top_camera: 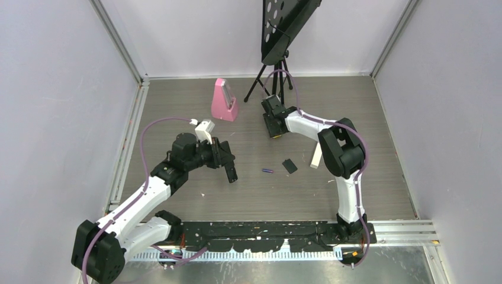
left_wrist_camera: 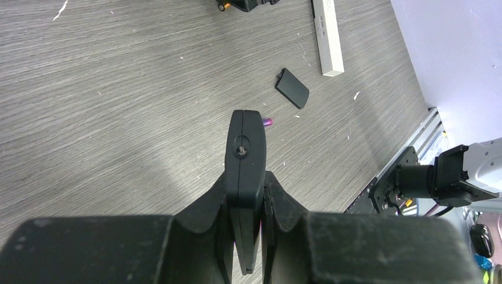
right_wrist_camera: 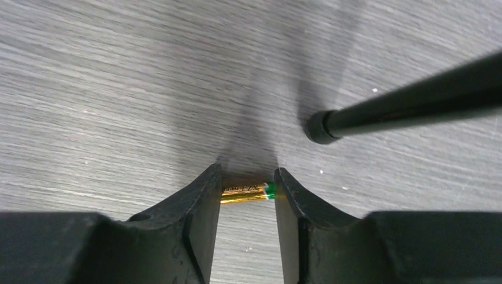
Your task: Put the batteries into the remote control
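The left gripper (left_wrist_camera: 244, 180) clamps the remote (left_wrist_camera: 245, 145) on edge. The right gripper (right_wrist_camera: 247, 188) is open around a gold battery (right_wrist_camera: 241, 193) on the table. A purple battery (top_camera: 267, 171) lies near the loose cover (top_camera: 289, 165).

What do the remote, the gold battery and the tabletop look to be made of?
The remote control: probably plastic, with a dull black moulded shell and a small metal screw-like fitting on its face.
The gold battery: seemingly a metal cell in a glossy gold-and-green printed wrap that catches the light.
The table: likely a grey wood-grain laminate, matte and flat with streaked grain lines.
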Robot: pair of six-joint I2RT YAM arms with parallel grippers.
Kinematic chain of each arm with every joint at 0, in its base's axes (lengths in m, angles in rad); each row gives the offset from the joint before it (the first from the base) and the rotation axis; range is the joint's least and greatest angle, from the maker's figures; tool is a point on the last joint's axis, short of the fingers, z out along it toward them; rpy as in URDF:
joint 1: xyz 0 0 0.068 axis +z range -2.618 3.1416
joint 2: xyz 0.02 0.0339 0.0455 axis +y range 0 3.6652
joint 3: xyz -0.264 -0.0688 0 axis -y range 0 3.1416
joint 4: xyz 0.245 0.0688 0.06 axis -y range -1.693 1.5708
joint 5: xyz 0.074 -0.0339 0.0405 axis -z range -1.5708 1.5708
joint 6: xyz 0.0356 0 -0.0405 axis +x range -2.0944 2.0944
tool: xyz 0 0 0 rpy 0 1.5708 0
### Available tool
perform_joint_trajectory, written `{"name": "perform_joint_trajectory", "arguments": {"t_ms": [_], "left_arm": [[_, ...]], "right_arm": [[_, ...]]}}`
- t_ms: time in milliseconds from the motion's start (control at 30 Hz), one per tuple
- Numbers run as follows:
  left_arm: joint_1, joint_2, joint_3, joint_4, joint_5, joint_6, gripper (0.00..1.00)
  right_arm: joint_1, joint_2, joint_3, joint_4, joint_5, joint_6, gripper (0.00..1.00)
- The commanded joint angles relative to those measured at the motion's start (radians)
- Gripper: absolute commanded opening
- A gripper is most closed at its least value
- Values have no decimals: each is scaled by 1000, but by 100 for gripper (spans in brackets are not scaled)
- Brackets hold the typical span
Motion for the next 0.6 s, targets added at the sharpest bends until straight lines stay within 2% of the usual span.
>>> {"name": "perform_joint_trajectory", "arguments": {"t_ms": [0, 133, 567], "left_arm": [[3, -5, 22, 58, 28, 1, 0], [3, 1, 21, 58, 34, -3, 0], [3, -5, 25, 58, 43, -12, 0]], "right_arm": [[11, -50, -20, -114, 97, 103, 47], [19, -55, -25, -169, 173, 172, 55], [19, -124, -75, -194, 165, 195, 52]]}}
